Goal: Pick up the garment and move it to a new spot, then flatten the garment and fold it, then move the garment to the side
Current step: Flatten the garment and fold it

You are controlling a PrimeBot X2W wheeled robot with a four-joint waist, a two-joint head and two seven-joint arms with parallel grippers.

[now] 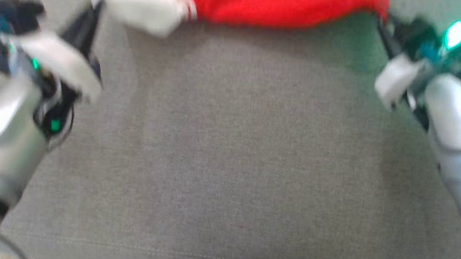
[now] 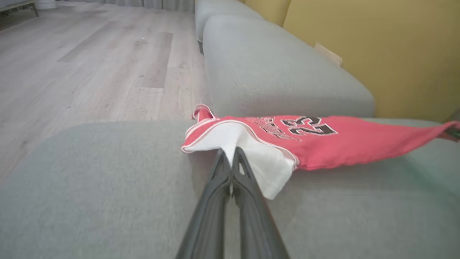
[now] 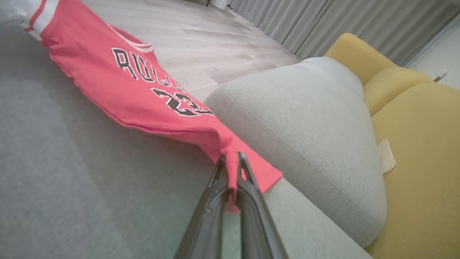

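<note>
Two arms are reaching forward over the grey seat cushion (image 1: 229,146), pale forearms angling up from the lower corners of the head view and spreading wide apart. The left gripper (image 1: 95,9) is pinching the white-lined corner of the red garment (image 1: 281,6). The right gripper (image 1: 383,24) is clamping the opposite red corner, fingers pressing together on cloth. The garment is stretching between them over the seat's far part, before the grey back cushion (image 2: 273,72). The wrist views are giving its black lettering and number 23, which the head view is blurring, and are also showing wooden floor (image 2: 90,64) and a yellow cushion (image 3: 413,144).
</note>
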